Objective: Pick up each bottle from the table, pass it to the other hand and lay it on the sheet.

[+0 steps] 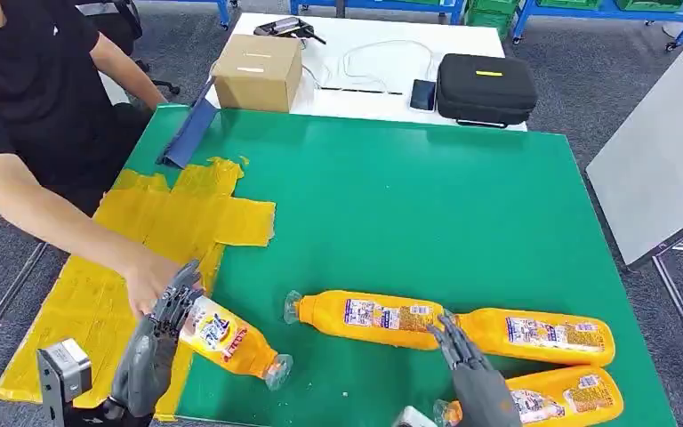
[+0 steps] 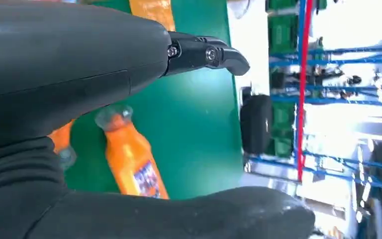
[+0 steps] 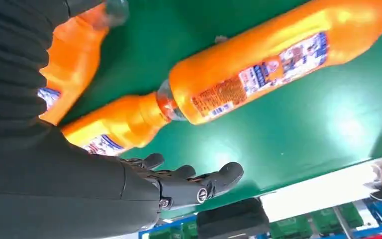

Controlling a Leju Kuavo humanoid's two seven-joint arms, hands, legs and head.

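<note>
Left hand (image 1: pixel 164 316) at the near left edge of the green desk (image 1: pixel 427 205), fingers open by the base end of a bottle (image 1: pixel 231 342), not gripping it; bottle tilted, cap pointing toward the near right, body over the border between the yellow sheet (image 1: pixel 187 218) and the green surface. Close against the same hand from the left, a person's hand (image 1: pixel 147 280), touching or nearly touching the bottle's base; cannot tell which. Person's arm reaching in across the sheet from the far left.

Right hand (image 1: pixel 467 356) at the near edge, right of centre, holding nothing, fingers spread and stretched forward, tips over the spot where two lying bottles meet. Middle bottle (image 1: pixel 365 316) flat on the desk, cap to the left, base just beside the neck of the right bottle (image 1: pixel 542 334), which lies in line with it. Fourth bottle (image 1: pixel 569 396) nearer still, flat, partly hidden behind the right hand. In the right wrist view, dark fingers (image 3: pixel 199 181) parted above bare green, clear of the bottles.

Sheet flat on the left part of the desk, creased, no bottle lying fully on it. Rolled blue cloth (image 1: pixel 187 133) at the far left corner. Beyond the green surface, on a white desk: cardboard box (image 1: pixel 258 71), black case (image 1: pixel 485 89), phone (image 1: pixel 422 93), white cable (image 1: pixel 365 67).
</note>
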